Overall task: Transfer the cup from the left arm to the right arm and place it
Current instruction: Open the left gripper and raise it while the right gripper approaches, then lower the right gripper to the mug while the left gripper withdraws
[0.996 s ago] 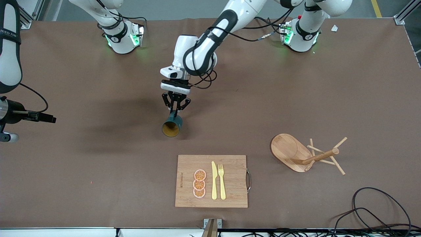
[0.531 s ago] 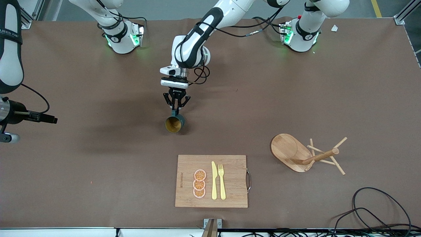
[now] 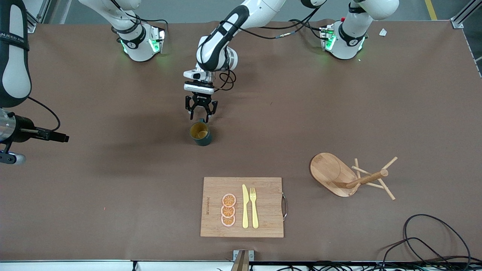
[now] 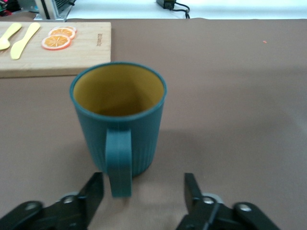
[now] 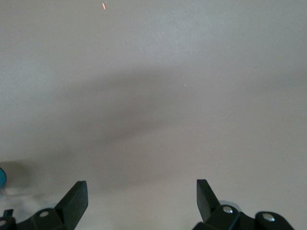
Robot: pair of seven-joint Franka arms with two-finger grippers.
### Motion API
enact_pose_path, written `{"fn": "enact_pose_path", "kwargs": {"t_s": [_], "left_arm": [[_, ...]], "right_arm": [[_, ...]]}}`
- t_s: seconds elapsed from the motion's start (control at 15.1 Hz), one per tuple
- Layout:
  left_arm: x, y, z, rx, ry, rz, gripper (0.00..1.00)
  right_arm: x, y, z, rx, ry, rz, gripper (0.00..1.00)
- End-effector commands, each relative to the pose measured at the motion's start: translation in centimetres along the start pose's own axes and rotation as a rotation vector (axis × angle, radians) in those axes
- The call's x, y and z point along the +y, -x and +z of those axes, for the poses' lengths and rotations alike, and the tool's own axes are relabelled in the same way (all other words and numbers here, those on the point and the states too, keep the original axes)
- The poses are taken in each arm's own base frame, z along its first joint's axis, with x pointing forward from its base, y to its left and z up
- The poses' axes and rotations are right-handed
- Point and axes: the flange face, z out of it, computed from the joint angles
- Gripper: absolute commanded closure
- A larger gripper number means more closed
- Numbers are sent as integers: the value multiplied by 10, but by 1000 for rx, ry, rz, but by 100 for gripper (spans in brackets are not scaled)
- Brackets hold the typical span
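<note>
Left hand (image 3: pixel 200 113) open beside the upright cup (image 3: pixel 200 133); right hand (image 5: pixel 142 196) open, waiting.
Ribbed teal cup, yellow inside, on matte brown tabletop (image 3: pixel 339 113).

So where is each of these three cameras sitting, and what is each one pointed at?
Front view: high across the table, facing both arms' bases; shows the cup, left gripper just above it, cutting board.
Left wrist view: on the left arm's wrist, looking past its open fingers at the upright cup.
Right wrist view: on the right arm's wrist, open fingers over bare table.
Front and left wrist views share cup and board.
</note>
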Motion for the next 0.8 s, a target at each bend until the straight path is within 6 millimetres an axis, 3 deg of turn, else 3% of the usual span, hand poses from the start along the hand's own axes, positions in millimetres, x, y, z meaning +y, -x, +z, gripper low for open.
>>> {"fn": "enact_pose_path", "kwargs": {"t_s": [0.0, 0.2, 0.33, 0.53, 0.73], "left_arm": [[-2, -24, -43, -34, -46, -71, 0], [-9, -76, -101, -107, -78, -212, 0], [-18, -117, -129, -140, -117, -316, 0], [-35, -176, -154, -196, -242, -433, 0], [-81, -254, -155, -275, -341, -547, 0]], "right_arm": [[-10, 3, 7, -20, -2, 96, 0], [-36, 9, 13, -47, 13, 180, 0], [-59, 15, 17, -64, 28, 238, 0], [-102, 27, 23, -71, 33, 299, 0], [-136, 35, 29, -95, -51, 333, 0]]}}
